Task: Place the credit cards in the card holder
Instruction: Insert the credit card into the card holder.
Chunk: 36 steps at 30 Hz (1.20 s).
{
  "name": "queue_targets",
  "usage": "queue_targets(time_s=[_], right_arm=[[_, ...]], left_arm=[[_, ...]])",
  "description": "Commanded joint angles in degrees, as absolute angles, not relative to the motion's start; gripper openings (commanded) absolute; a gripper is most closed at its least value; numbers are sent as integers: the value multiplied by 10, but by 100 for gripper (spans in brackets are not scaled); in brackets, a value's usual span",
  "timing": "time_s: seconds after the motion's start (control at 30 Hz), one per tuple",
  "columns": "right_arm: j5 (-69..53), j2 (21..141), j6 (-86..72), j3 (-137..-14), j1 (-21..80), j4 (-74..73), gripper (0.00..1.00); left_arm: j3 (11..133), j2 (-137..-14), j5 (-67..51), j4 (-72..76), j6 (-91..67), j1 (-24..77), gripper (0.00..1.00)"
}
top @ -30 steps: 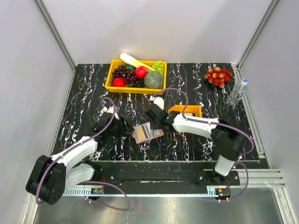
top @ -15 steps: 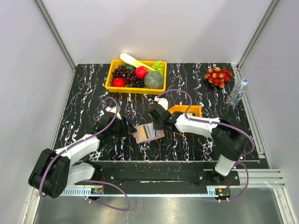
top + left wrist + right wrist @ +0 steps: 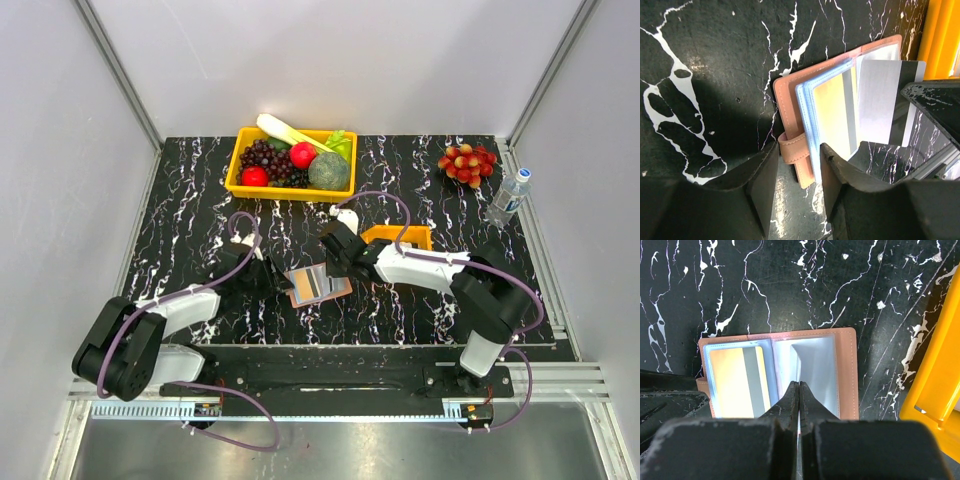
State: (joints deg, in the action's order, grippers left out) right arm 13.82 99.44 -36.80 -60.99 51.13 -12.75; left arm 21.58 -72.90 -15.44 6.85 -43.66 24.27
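The tan-pink card holder (image 3: 316,287) lies open on the black marble table between my two grippers. In the left wrist view its cover (image 3: 785,92) and snap tab (image 3: 792,150) show, and the tab sits between my left gripper's (image 3: 797,167) open fingers. A yellow-beige credit card with a grey stripe (image 3: 737,382) sits in the left slot. My right gripper (image 3: 799,385) is shut on a thin silver-grey credit card (image 3: 879,112), held edge-on with its lower edge in the holder's right pale slot (image 3: 822,375).
A small orange tray (image 3: 398,238) stands just right of the right gripper, its wall close in the right wrist view (image 3: 935,370). A yellow fruit bin (image 3: 290,165) is at the back, a red fruit cluster (image 3: 467,161) and a water bottle (image 3: 508,196) at the far right.
My left gripper has moved right, up to the holder's left edge and around the snap tab. My right gripper shifted slightly right with the card, then held still.
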Motion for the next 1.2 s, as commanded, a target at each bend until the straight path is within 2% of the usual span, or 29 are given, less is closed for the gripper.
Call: queue_targets(time_s=[0.0, 0.13, 0.27, 0.43, 0.83, 1.17], right_arm=[[118, 1011, -367, -601, 510, -146, 0], [115, 1008, -367, -600, 510, -144, 0], [116, 1006, -367, -599, 509, -144, 0], [113, 1005, -367, -598, 508, -145, 0], [75, 970, -343, -612, 483, -135, 0], [124, 920, -331, -650, 483, -173, 0]], left_arm=[[199, -735, -179, 120, -450, 241, 39], [195, -737, -178, 124, -454, 241, 24], [188, -730, -173, 134, -465, 241, 18], [193, -710, -167, 132, -467, 241, 1], [191, -573, -186, 126, -448, 241, 0], [202, -599, -186, 109, -431, 241, 0]])
